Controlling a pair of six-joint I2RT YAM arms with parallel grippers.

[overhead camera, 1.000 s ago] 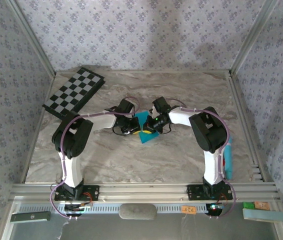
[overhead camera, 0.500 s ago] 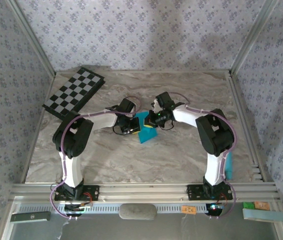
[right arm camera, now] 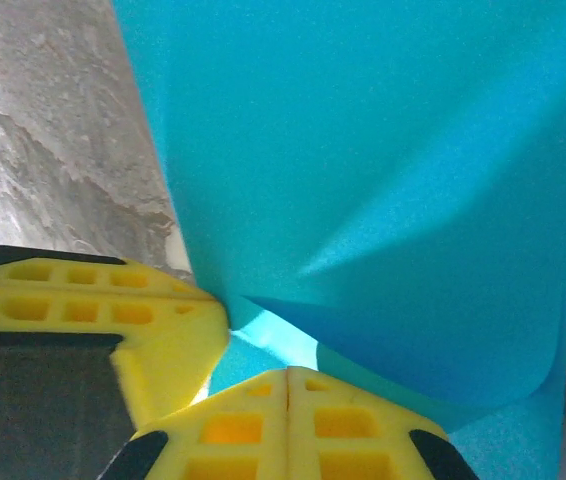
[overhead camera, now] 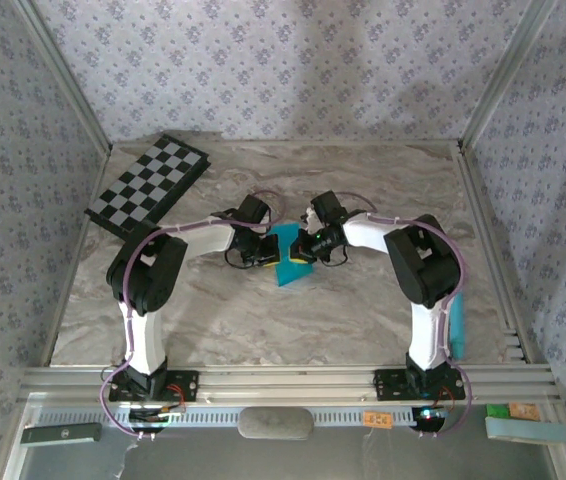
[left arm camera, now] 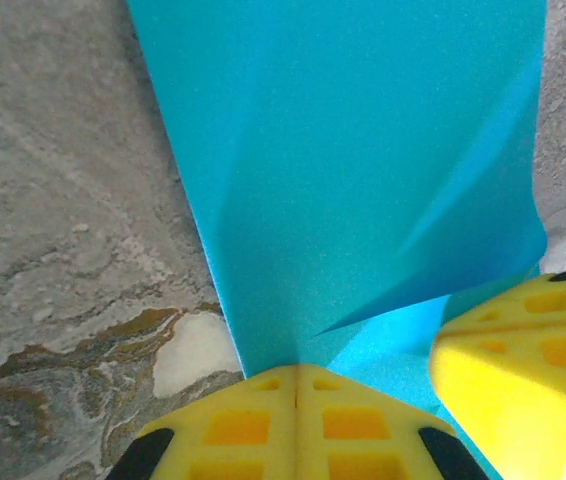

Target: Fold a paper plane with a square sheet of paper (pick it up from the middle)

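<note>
Two grippers pinch one turquoise paper at mid-table

Grey-brown marbled table [overhead camera: 363, 190] spreads under everything, with a black-and-white checkerboard [overhead camera: 149, 187] lying tilted at its far left corner and a long pale teal bar [overhead camera: 457, 320] along the right edge, well apart from the work.

At the middle of the table lies the paper [overhead camera: 290, 262], bright turquoise-blue, thin and matte. From above it reads as a small upright patch, narrower than a square, with its near end reaching out toward the arms' bases. In the left wrist view the paper [left arm camera: 363, 180] is not flat: soft ridges fan out from one point at the fingertips, one flap lifts at the right and casts a darker band, and its left edge runs straight over the marble. In the right wrist view the paper [right arm camera: 383, 150] shows the same fan of creases, a paler strip of it just beside the fingertips, and a rounded, curled lower right corner.

Left gripper [left arm camera: 296, 375] has its yellow fingers pressed together on the paper. Right gripper [right arm camera: 288, 375] is likewise clamped on it, just beside the left one, the two nearly touching
</note>
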